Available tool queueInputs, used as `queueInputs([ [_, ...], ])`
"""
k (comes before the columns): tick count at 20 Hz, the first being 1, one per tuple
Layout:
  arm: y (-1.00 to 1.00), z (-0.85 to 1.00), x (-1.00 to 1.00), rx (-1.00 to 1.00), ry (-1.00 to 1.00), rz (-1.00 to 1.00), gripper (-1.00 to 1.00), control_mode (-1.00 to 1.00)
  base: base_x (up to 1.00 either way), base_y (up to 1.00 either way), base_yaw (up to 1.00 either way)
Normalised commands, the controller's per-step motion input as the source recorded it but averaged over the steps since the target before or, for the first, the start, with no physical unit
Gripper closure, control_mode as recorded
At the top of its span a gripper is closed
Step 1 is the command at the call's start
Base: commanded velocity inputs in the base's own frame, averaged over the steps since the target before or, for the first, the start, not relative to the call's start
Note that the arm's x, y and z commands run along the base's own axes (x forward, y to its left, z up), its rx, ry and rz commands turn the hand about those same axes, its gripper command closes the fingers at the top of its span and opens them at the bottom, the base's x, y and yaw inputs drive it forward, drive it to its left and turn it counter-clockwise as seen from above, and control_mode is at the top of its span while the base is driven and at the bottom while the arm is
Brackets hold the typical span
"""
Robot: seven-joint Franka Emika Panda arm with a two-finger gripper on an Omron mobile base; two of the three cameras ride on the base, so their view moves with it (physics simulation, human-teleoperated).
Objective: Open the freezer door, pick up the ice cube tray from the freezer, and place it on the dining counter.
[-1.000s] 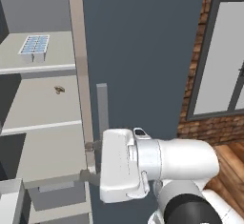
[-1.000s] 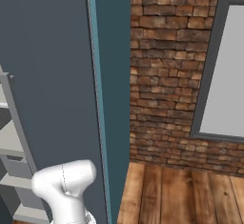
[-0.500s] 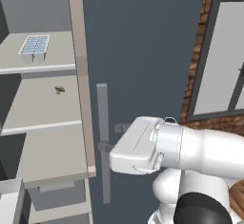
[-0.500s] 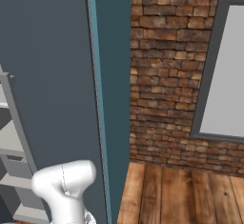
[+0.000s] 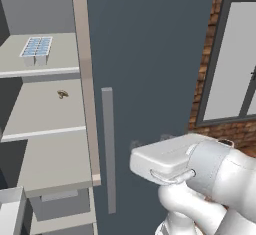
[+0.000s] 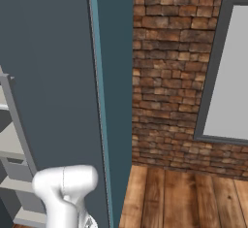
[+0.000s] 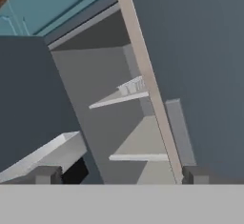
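The freezer [image 5: 45,144] stands as a tall slate-grey unit with its left compartment open, showing pale grey shelves stacked one above another. Its plain right-hand door [image 5: 150,59] is shut and carries a long grey bar handle [image 5: 108,149] that runs straight up and down. In the hand view the freezer door [image 7: 28,104] is a dark slate slab at the left, swung out from the cavity, with a white bin [image 7: 45,154] on its inner side. Beside the unit to the right rises a red-brown brick wall [image 6: 164,76] with a grey-framed window [image 6: 227,67], and a wooden plank floor [image 6: 164,198] lies below it. A teal panel [image 6: 109,101] edges the fridge on that side.

The arm's white hand [image 5: 167,159] hangs in front of the shut door, low and to the right of the bar handle, apart from it. The gripper [image 7: 119,174] has its two dark fingertips spread wide with nothing between them, facing into the open cavity.

The ice cube tray [image 5: 37,47] lies flat on the top shelf [image 5: 35,64], well inside and toward the front edge. It is a small white rectangle with a grid of pale blue cubes; its long axis seems to run front to back, though the angle makes this uncertain. A small brownish object [image 5: 62,94], too small to identify, sits on the shelf below.
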Motion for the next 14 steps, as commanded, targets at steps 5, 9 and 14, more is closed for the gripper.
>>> queueInputs([
  [5, -0.59, 0.23, -0.02, 0.0, 0.13, -0.27, -1.0, -1.0, 0.0, 0.0, 0.0],
  [9, -0.62, 0.21, 0.0, 0.0, 0.13, -0.17, -1.0, -1.0, 0.0, 0.0, 0.0],
  [14, -0.64, 0.04, 0.0, 0.0, 0.09, -0.08, -1.0, -1.0, 0.0, 0.0, 0.0],
])
